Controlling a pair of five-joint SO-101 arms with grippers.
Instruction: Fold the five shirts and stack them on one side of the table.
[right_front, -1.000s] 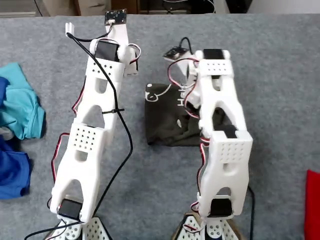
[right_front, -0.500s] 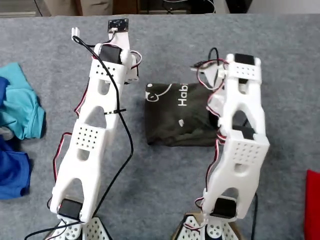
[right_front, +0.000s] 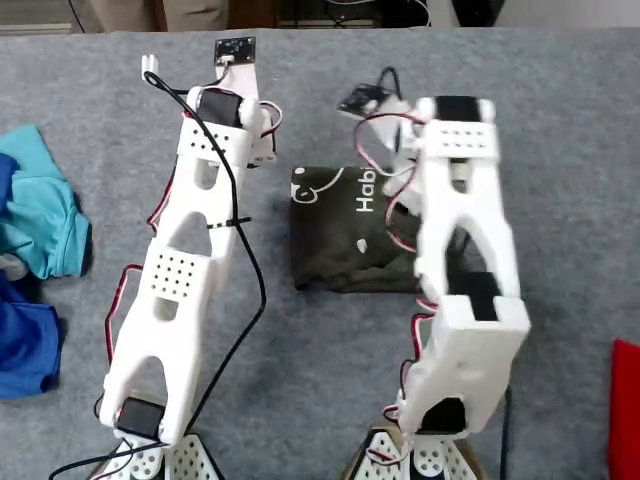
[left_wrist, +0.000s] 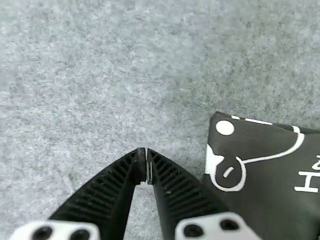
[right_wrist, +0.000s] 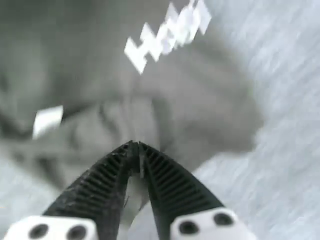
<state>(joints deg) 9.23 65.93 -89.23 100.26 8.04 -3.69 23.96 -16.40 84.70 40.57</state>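
A folded dark shirt (right_front: 345, 235) with white print lies flat in the middle of the grey table (right_front: 330, 360). My left gripper (left_wrist: 143, 156) is shut with nothing in it, just off the shirt's (left_wrist: 265, 170) far left corner, over bare table. My right gripper (right_wrist: 135, 148) is also shut and empty, hovering over the dark shirt (right_wrist: 100, 80). In the high view the right arm (right_front: 460, 230) covers the shirt's right part, and the left arm (right_front: 195, 230) runs alongside its left edge.
A teal shirt (right_front: 40, 205) and a blue shirt (right_front: 25, 345) lie crumpled at the table's left edge. A red shirt (right_front: 626, 410) shows at the right edge. Cables hang along both arms.
The right arm swung out to the right, then came back left over the dark shirt, which now shows more than a second ago. The left arm shifted slightly.
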